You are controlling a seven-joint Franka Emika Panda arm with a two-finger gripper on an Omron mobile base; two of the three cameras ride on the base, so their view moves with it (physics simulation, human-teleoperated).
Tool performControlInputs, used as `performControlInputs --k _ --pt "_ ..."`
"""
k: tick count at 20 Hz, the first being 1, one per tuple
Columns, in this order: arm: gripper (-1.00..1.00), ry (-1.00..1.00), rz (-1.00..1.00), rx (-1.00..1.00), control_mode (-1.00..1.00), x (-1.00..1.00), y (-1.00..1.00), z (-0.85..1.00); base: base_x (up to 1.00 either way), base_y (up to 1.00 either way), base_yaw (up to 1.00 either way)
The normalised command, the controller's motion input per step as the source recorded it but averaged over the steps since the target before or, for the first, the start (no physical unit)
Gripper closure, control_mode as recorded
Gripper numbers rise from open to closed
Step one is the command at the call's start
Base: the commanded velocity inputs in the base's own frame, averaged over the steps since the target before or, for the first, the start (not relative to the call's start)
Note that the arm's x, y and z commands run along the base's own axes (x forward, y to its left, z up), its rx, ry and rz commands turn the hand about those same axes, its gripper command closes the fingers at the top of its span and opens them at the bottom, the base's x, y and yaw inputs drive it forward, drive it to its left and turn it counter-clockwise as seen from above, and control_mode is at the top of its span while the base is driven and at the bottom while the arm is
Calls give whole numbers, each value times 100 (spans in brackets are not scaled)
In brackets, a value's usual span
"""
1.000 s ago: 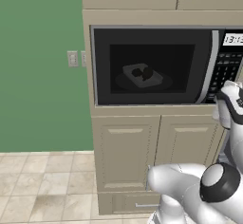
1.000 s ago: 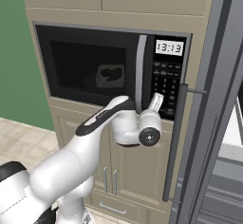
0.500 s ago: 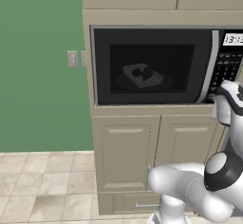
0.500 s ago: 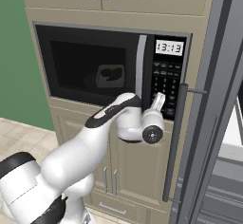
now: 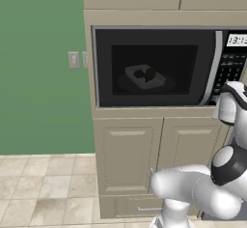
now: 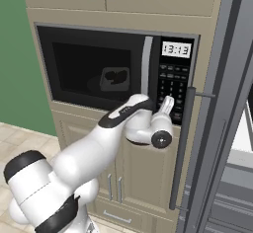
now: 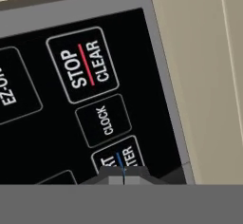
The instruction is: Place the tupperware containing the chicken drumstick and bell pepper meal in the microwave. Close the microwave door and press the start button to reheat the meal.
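The black microwave (image 5: 154, 67) (image 6: 99, 69) is built into beige cabinetry. Its door (image 6: 94, 64) is closed, with the grey bar handle (image 6: 147, 66) upright beside the keypad (image 6: 173, 86). Through the dark window the tupperware (image 5: 144, 76) (image 6: 114, 79) rests on the turntable plate. Two dark food lumps lie in it; I cannot tell the chicken drumstick from the bell pepper. My gripper (image 6: 169, 100) (image 7: 124, 173) is shut and holds nothing. Its tips are at the keypad's lower right, on a partly hidden button below CLOCK (image 7: 103, 120) and STOP CLEAR (image 7: 83, 64).
Beige cabinet doors (image 5: 159, 154) sit below the microwave and more above it. A tall grey fridge with a long vertical handle (image 6: 182, 148) stands close on the right. A green wall with an outlet (image 5: 73, 59) and a tiled floor lie to the left.
The arm has pushed forward and the shut gripper has moved slightly up and closer to the keypad's lower buttons. The microwave door and the tupperware have not moved.
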Motion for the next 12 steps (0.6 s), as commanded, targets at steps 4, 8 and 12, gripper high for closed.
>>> performControlInputs --k 4,8,12 --pt "100 -3 0 1 -100 23 -8 -13 0 0 0" --pt "100 -3 0 0 -100 24 -5 -15 0 0 0" --pt "100 -7 0 1 -100 26 -5 -12 0 0 0"
